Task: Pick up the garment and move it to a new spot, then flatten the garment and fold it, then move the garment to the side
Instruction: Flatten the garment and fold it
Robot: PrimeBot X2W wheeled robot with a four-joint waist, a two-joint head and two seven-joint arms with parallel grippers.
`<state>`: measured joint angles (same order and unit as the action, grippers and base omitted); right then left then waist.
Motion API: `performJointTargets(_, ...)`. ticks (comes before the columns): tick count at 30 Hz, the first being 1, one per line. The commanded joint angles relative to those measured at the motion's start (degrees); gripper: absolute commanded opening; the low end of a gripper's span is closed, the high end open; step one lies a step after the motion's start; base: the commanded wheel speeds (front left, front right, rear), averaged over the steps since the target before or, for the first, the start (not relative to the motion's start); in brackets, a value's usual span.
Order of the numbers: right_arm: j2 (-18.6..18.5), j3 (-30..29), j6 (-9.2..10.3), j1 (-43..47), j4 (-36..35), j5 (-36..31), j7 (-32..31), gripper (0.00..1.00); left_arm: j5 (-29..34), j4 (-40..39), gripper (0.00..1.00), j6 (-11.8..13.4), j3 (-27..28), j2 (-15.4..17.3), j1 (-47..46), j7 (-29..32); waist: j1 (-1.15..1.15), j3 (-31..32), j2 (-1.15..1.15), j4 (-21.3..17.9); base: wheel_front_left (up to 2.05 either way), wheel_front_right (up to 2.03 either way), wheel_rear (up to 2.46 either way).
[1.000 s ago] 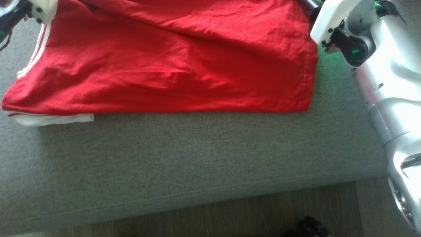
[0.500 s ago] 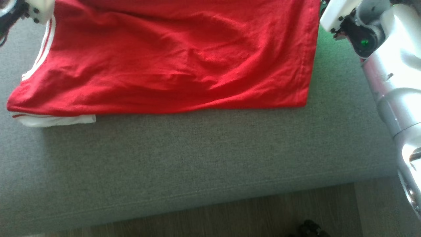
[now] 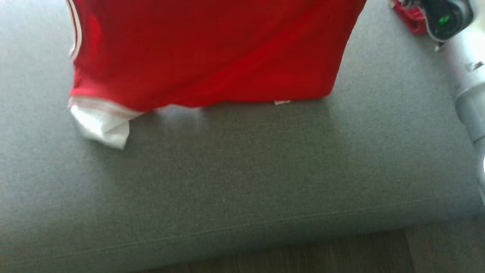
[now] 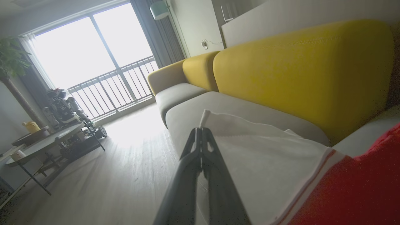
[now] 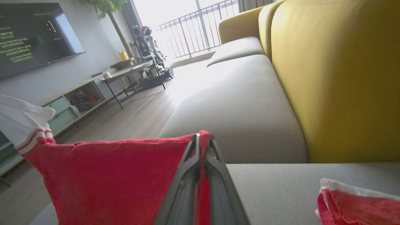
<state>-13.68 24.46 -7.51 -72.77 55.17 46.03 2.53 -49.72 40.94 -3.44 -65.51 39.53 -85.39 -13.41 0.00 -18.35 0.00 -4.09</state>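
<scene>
Head view: the red garment (image 3: 212, 57) is hanging over the far part of the sofa seat (image 3: 242, 182), its white sleeve (image 3: 102, 127) trailing at the left. Left wrist view: the left gripper (image 4: 200, 130) is pinching its fingers tight on the white edge, with a yellow backrest (image 4: 297, 72) beyond. Right wrist view: the right gripper (image 5: 202, 138) is clamping the red corner.

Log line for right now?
left gripper: shut on shirt | right gripper: shut on shirt | shirt: held up over sofa seat
</scene>
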Motion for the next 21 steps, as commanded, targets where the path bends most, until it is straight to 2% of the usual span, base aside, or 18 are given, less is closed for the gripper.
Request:
performJointTargets(1,-0.4,0.5,0.02,-2.5,-2.3,0.9,0.3,0.0,0.5,-0.8,0.0,1.0,3.8,3.3,-5.1,-0.8,0.0,3.6,0.0,0.2,0.0,0.0,0.0)
performJointTargets(4,-1.5,1.5,0.02,-3.3,-3.0,1.9,0.3,0.0,0.7,-1.7,0.0,1.9,6.0,4.6,-5.5,-1.4,0.0,6.4,0.0,0.5,0.0,0.0,0.0)
performJointTargets(10,-2.6,2.8,0.02,-3.1,-4.8,4.7,-0.3,0.0,-0.3,-3.7,0.0,1.5,8.9,6.5,-3.9,-1.5,0.0,11.5,0.0,1.1,0.0,0.0,0.0)
performJointTargets(17,-4.5,5.5,0.02,-1.9,-9.3,7.6,-2.6,0.0,-0.1,-5.6,0.0,0.0,8.7,9.2,-2.3,-1.3,0.0,18.1,0.0,1.3,0.0,0.0,0.0)
performJointTargets(21,-5.8,6.2,0.02,-2.6,-11.5,8.0,-3.5,0.0,0.1,-7.2,0.0,-0.4,8.3,10.0,-3.1,0.0,0.0,19.5,0.0,1.3,0.0,0.0,0.0)
